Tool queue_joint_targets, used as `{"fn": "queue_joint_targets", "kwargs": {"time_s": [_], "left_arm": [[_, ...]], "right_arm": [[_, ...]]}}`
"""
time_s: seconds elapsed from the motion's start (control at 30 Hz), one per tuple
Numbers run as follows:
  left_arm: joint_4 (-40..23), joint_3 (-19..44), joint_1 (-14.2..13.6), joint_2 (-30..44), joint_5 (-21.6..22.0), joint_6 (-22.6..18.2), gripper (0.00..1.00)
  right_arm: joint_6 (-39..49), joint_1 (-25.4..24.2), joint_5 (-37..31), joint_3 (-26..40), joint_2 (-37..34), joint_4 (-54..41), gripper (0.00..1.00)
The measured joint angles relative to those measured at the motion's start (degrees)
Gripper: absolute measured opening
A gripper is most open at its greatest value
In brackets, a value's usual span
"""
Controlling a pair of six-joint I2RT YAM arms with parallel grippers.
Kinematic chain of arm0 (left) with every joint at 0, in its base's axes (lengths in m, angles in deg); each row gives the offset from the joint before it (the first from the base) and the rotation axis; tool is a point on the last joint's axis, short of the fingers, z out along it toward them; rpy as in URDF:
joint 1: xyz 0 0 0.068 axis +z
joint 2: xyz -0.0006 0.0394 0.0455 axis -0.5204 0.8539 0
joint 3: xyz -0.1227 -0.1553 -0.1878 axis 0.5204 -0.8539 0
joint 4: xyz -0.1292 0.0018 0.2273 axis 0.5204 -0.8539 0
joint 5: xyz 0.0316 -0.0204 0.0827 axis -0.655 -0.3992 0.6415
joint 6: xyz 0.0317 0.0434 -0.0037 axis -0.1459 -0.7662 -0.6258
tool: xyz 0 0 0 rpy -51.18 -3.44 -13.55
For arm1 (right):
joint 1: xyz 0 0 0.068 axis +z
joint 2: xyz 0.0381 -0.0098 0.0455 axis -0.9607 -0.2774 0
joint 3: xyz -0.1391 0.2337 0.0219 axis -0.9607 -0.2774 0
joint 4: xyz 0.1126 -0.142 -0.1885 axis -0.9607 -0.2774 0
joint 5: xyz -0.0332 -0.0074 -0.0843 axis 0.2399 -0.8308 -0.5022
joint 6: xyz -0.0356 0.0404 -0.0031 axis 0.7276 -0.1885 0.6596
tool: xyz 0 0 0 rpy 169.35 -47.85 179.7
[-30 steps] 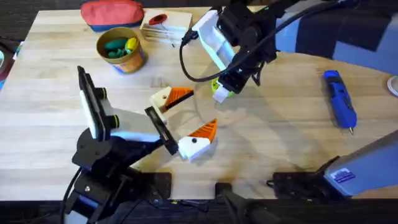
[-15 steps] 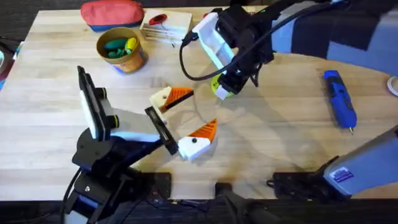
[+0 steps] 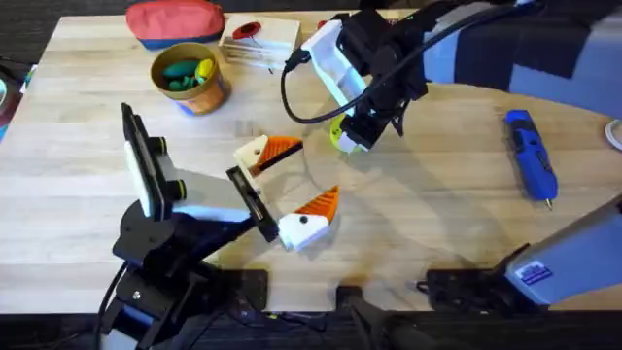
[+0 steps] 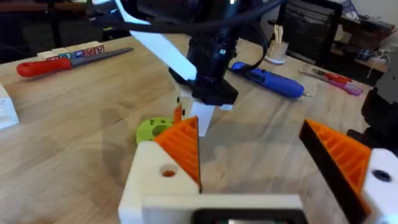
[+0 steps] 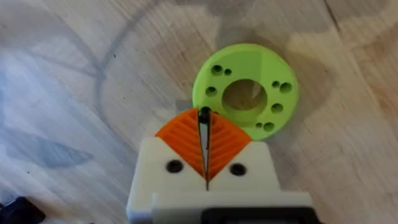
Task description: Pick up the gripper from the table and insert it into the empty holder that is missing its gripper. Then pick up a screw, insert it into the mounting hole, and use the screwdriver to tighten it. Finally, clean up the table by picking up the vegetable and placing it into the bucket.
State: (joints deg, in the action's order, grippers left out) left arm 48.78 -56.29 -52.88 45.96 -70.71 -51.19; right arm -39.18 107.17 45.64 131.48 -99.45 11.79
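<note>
My right gripper hangs just above the table at the edge of a green ring, its orange pads shut. Nothing seems pinched between them. My left gripper rests low and open, nothing between its white fingers, and both carry orange pads. An empty holder and a loose gripper are out of view. The blue screwdriver lies on the table at the right. The yellow-orange bucket stands at the back left with green and yellow pieces inside.
A red pouch and a white box sit along the far edge. A red-handled knife lies by the box. The right arm's black cable loops over the table's middle.
The right gripper has shifted slightly toward the far side over the green ring. The left arm has stayed still.
</note>
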Motion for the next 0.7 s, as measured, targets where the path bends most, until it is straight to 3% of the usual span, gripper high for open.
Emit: {"fn": "queue_joint_targets", "kwargs": {"time_s": [0.23, 0.7], "left_arm": [[0.00, 0.00, 0.00, 0.00, -0.02, 0.00, 0.987], [0.00, 0.00, 0.00, 0.00, 0.00, -1.07, 0.987]], "right_arm": [[0.00, -0.19, -0.22, 6.32, 1.13, -6.90, 0.004], [-0.02, 0.48, -0.63, 31.73, 2.84, -27.76, 0.004]]}}
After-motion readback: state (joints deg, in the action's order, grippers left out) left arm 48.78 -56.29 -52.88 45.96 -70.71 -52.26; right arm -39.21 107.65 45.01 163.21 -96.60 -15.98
